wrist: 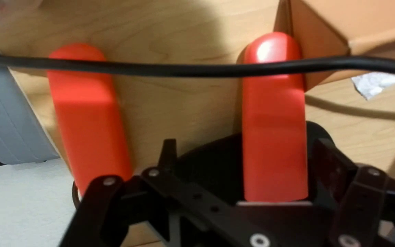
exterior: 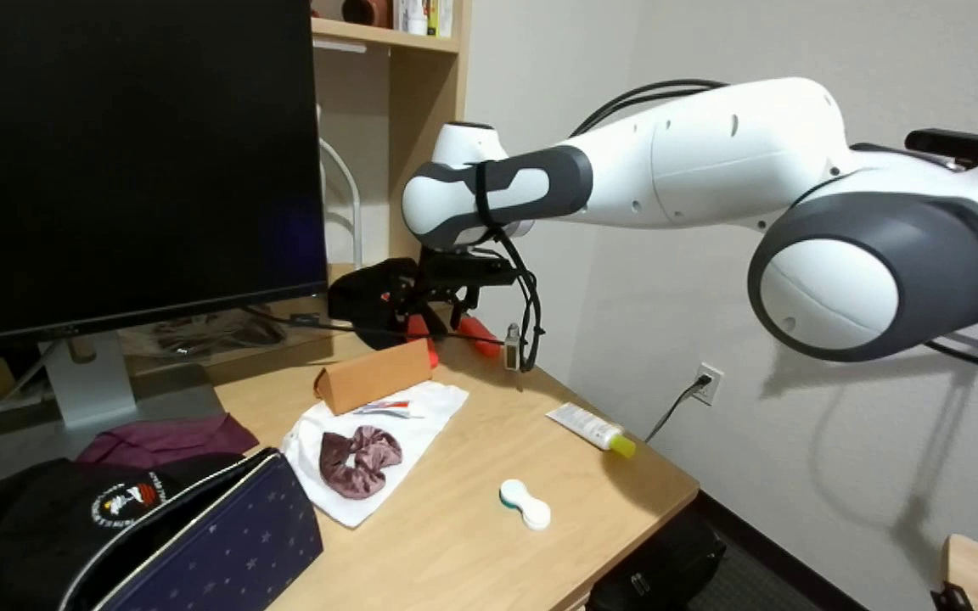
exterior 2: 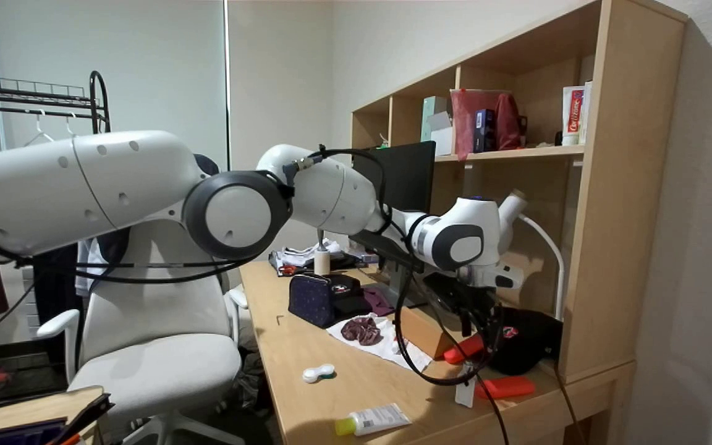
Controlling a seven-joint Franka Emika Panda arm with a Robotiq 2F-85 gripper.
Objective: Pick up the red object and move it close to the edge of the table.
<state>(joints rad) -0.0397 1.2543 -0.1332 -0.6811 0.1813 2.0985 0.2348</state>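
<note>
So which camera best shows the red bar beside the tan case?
The wrist view: the red bar looms large there, though a cable crosses it. Both exterior views show it small and partly hidden.

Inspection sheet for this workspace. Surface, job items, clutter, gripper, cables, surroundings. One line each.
Surface: light wooden table; spills: nothing seen.
Job items: two candidates. Inner red bar beside the tan case; outer red bar close to the table edge.
Clutter: scrunchie on white cloth, lens case, tube, starry pouch, black cap.
Gripper: open, inner red bar showing between its fingers in the wrist view; held: nothing seen.
Cables: black cable crosses in front of both bars in the wrist view; contact can't be told.
Surroundings: monitor, shelf unit, white chair, wall outlet with plug.
</note>
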